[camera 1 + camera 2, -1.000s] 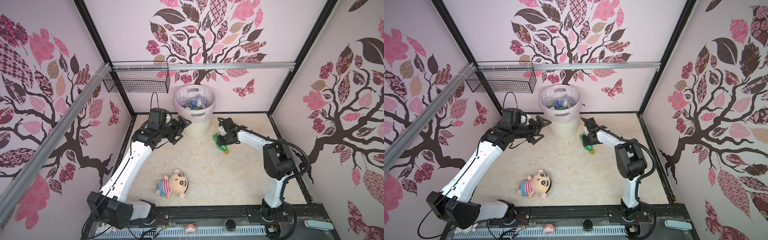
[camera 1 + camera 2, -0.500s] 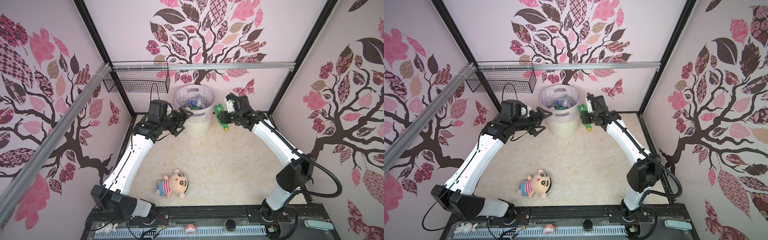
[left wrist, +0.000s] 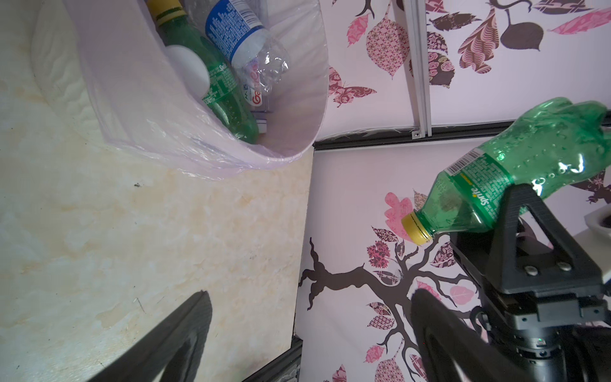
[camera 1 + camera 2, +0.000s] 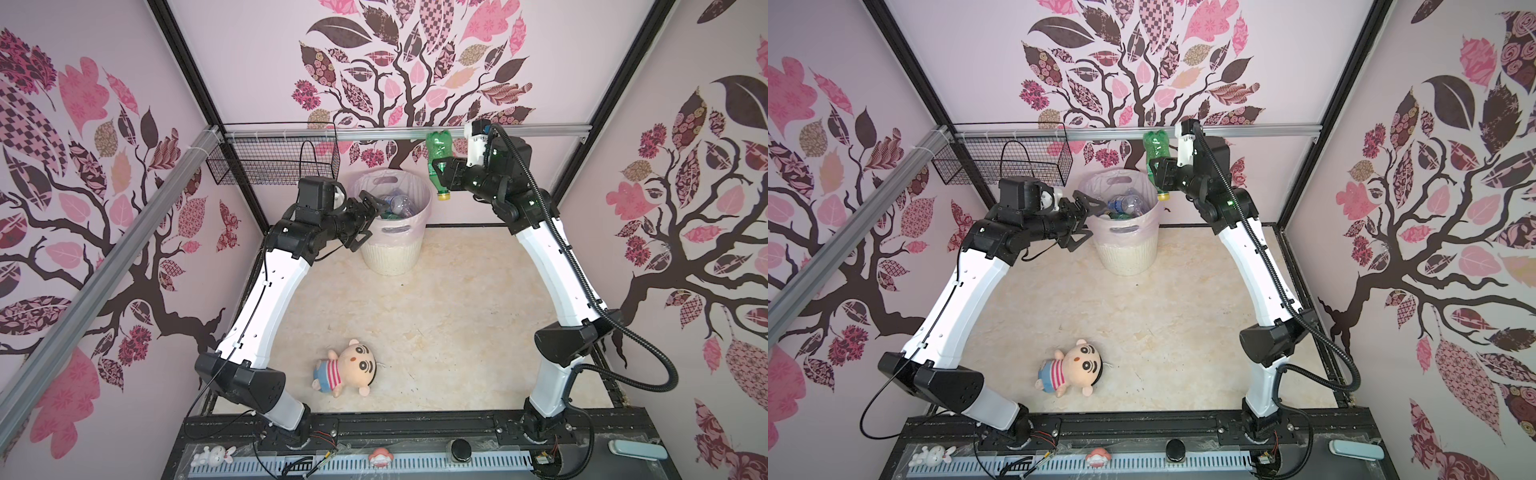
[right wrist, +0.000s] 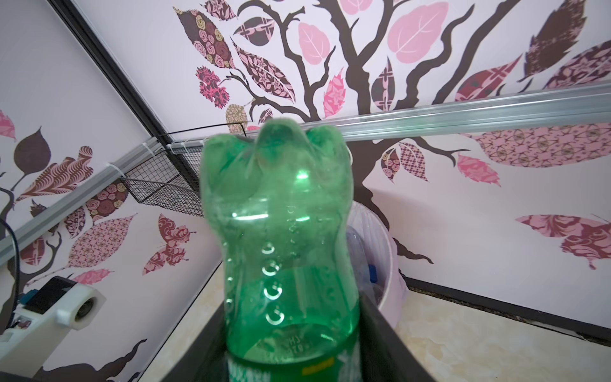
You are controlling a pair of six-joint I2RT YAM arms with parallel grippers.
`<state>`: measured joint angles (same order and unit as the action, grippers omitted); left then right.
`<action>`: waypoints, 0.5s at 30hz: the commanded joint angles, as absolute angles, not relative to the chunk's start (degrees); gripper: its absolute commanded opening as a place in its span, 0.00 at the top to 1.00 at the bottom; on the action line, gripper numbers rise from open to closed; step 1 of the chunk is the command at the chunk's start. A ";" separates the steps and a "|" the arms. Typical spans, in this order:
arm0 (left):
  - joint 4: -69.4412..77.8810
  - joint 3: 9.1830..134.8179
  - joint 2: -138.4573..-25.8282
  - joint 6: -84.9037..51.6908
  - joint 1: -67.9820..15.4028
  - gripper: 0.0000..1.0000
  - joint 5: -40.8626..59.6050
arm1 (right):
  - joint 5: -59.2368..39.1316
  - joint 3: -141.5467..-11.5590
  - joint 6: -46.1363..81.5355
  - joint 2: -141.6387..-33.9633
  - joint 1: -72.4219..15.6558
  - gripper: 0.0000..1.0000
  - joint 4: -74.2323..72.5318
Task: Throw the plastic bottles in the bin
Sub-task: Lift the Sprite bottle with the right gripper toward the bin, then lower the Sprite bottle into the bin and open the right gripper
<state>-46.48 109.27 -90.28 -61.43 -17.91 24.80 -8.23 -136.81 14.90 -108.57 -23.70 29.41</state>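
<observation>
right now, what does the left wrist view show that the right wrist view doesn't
Left wrist only: the yellow cap of the held green Sprite bottle, a second green Sprite bottle lying inside the bin, and the open left gripper.
Right wrist only: the black wire-mesh basket hanging on the rail.
Both: the held green Sprite bottle and part of the pink-lined bin.
</observation>
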 commanded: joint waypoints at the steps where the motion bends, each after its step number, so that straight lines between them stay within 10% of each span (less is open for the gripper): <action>1: -48.12 113.31 -91.03 -59.77 -16.74 0.03 25.56 | -10.93 -141.46 16.96 -111.90 -24.04 0.54 25.50; 15: -47.71 111.62 -91.12 -60.73 -11.92 0.03 27.34 | -9.90 -146.32 19.38 -120.96 -24.04 0.53 13.50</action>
<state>-48.10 111.66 -90.83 -61.25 -12.27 26.26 -10.92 -142.58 18.04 -115.22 -23.73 14.92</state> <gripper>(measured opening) 0.972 0.528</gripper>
